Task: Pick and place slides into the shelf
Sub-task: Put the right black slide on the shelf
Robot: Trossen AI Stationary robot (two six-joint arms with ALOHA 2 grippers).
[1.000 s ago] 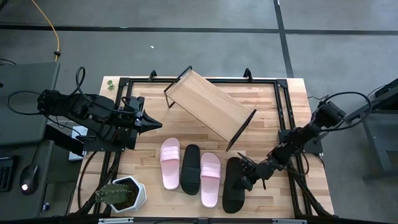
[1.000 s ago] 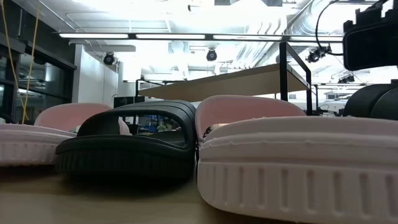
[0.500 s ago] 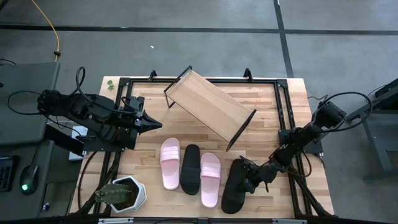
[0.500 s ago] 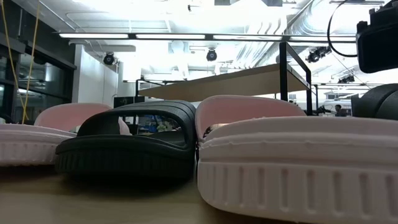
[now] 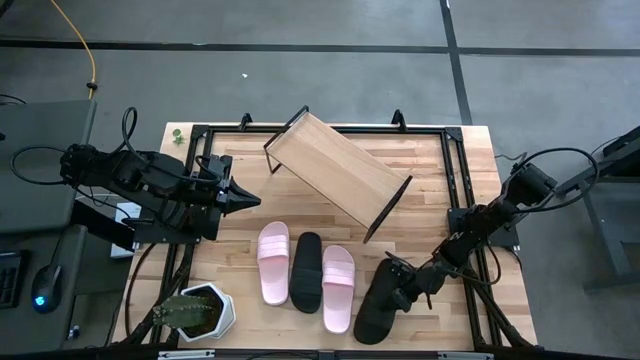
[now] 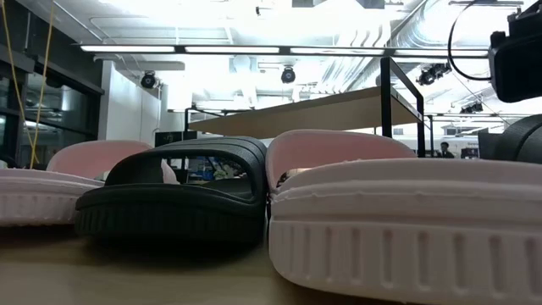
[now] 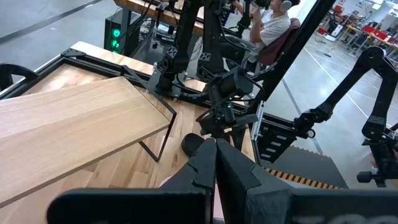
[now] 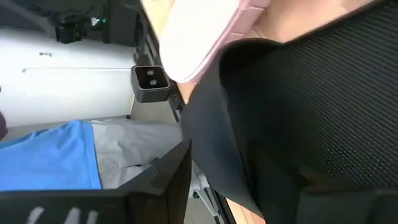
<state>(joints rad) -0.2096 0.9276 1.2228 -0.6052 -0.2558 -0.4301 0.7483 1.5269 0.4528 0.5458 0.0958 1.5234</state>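
Four slides lie side by side near the table's near edge: a pink slide [image 5: 273,262], a black slide [image 5: 306,271], a second pink slide [image 5: 338,287] and, rightmost, a second black slide [image 5: 372,302] lying askew. The shelf [image 5: 335,170], a slanted light wood board on a black wire frame, stands diagonally beyond them with nothing on it. My right gripper [image 5: 398,285] is closing on the rightmost black slide. My left gripper [image 5: 252,203] hovers shut over the table's left part, away from the slides. In the low view the rightmost black slide [image 6: 518,140] shows only at the right edge. My right gripper is closing on the rightmost black slide's right side at the strap [image 5: 390,282], coming slanting from the table's right. In the right wrist view the slide's black body [image 8: 298,112] fills the gap beside one finger [image 8: 168,180]; the other finger is hidden. Whether the slide is lifted clear cannot be told.
A potted plant in a white pot [image 5: 195,312] stands at the table's near left corner. Black frame rails [image 5: 455,170] run along the table's left, far and right sides. A seated person [image 7: 273,22] shows beyond the table in the left wrist view.
My right gripper has moved a little toward the near and right edges at the black slide. The slide has turned: its far end swung right, away from the neighbouring pink slide, so it now lies askew. The other slides and my left arm have stayed put.
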